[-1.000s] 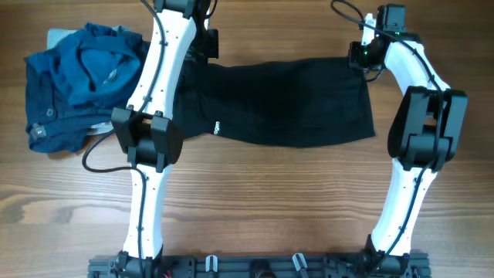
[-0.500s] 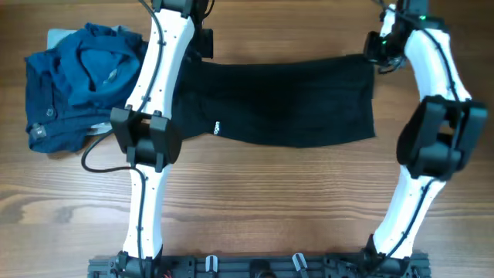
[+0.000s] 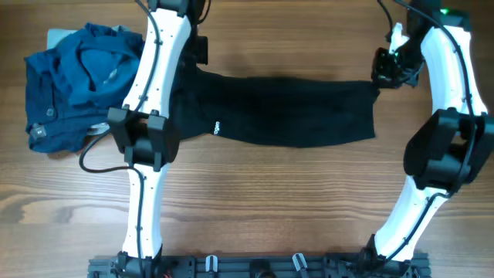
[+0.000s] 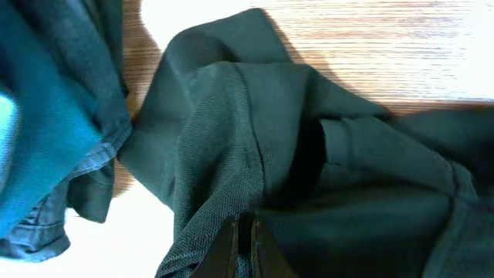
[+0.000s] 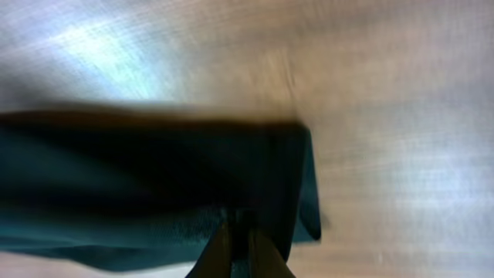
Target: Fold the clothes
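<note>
A black garment [image 3: 285,112] lies stretched across the wooden table. My left gripper [image 3: 194,55] is shut on its far left corner; the left wrist view shows the fingers [image 4: 245,245] pinching dark mesh fabric [image 4: 309,154]. My right gripper [image 3: 386,68] is shut on the far right corner; the right wrist view shows the fingers [image 5: 238,245] clamped on the dark cloth [image 5: 154,177] held above the table.
A pile of blue clothes [image 3: 81,81] sits at the far left of the table, beside my left arm, and shows at the left of the left wrist view [image 4: 46,123]. Bare wood lies in front of the garment.
The right gripper has pulled the garment's far edge toward the front. The right gripper moved right and nearer; the garment's top edge now folds down and looks narrower.
</note>
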